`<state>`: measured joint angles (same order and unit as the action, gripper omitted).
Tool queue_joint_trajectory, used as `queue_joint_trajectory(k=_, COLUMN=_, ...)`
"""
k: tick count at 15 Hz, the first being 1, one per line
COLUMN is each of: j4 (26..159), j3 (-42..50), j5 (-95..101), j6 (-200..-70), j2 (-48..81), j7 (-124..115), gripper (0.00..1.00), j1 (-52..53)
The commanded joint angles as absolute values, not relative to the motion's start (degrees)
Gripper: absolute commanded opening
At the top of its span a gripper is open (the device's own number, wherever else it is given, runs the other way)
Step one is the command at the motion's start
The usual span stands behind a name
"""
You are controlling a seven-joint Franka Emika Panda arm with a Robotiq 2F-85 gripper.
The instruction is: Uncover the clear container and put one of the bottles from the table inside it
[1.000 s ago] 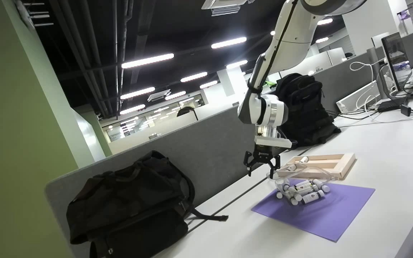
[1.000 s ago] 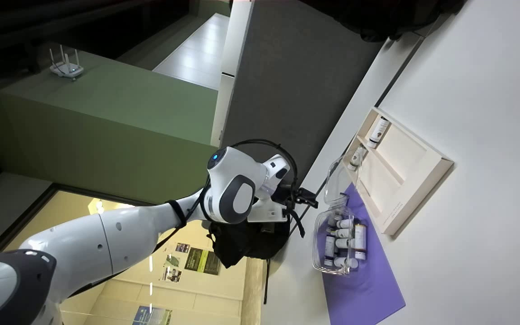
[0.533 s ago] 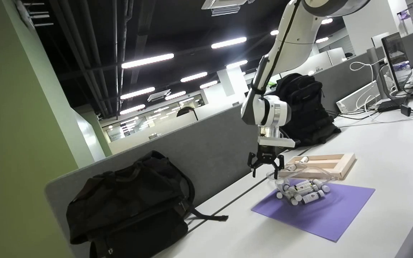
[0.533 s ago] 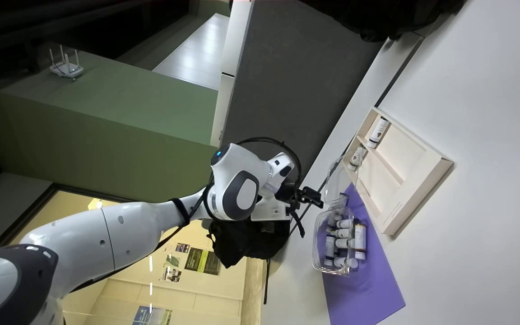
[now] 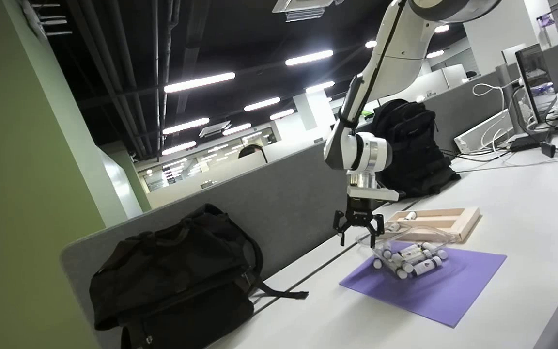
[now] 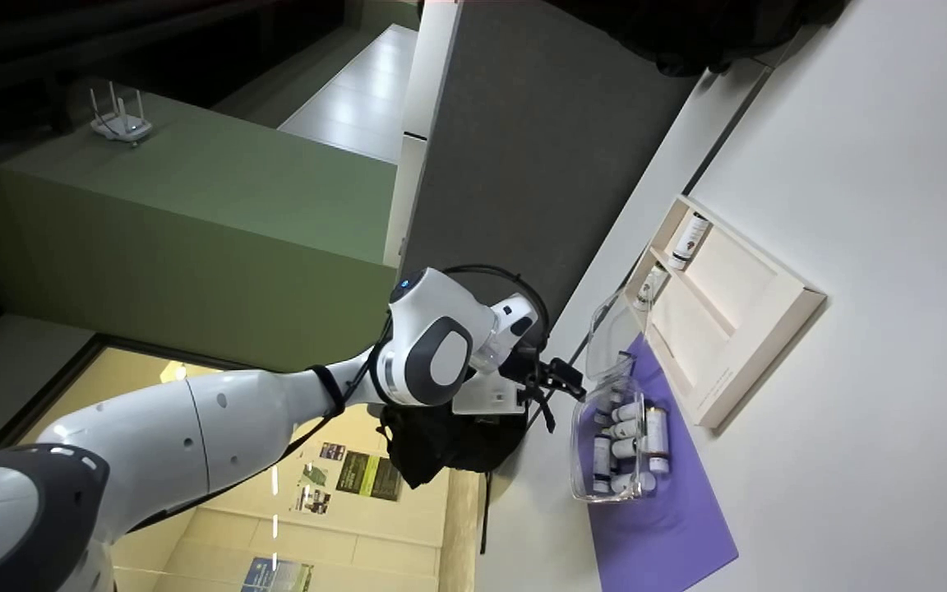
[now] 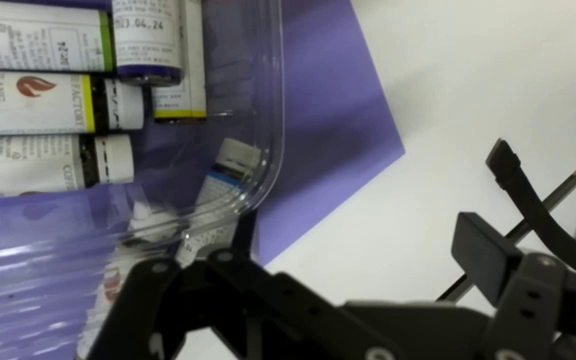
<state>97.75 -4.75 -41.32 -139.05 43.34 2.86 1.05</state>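
- While dipping the gripper a touch lower than half a second ago, seems to have bumped the clear container: slid and twisted slightly in both exterior views, bottles and all.
- Probably means contact at the corner nearest the gripper, so could skate farther if pushed again. Worth easing up first imo.
- Got nothing in the gripper: spread wide, just tabletop through the gap.
- Can find the container low and off to one side of the gripper, just beside the nearer jaw, on the purple mat. Can't tell if touching.
- Would call uncovering done, given a folded-back clear lid leaning toward the wooden tray, beyond the gripper.
- Faces up; hard to call a long axis, being cut off in the wrist view.
- Can count at least two bottles lying parallel inside, pointing their caps toward the gripper's side, plus one crosswise.
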Motion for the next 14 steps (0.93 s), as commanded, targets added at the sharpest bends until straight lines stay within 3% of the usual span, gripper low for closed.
queue_joint_trajectory(k=1, j4=99.41, j3=-5.55, j5=-39.32, j6=-135.56, j2=41.73, j7=-0.68, gripper=1.0, j1=0.4)
queue_joint_trajectory(k=11, j4=103.21, j3=-7.88, j5=-39.66, j6=-130.04, j2=38.67, j7=0.43, gripper=1.0, j1=1.13)
queue_joint_trajectory(k=14, j4=104.6, j3=-8.75, j5=-41.17, j6=-135.26, j2=37.91, j7=3.98, gripper=1.0, j1=1.23)
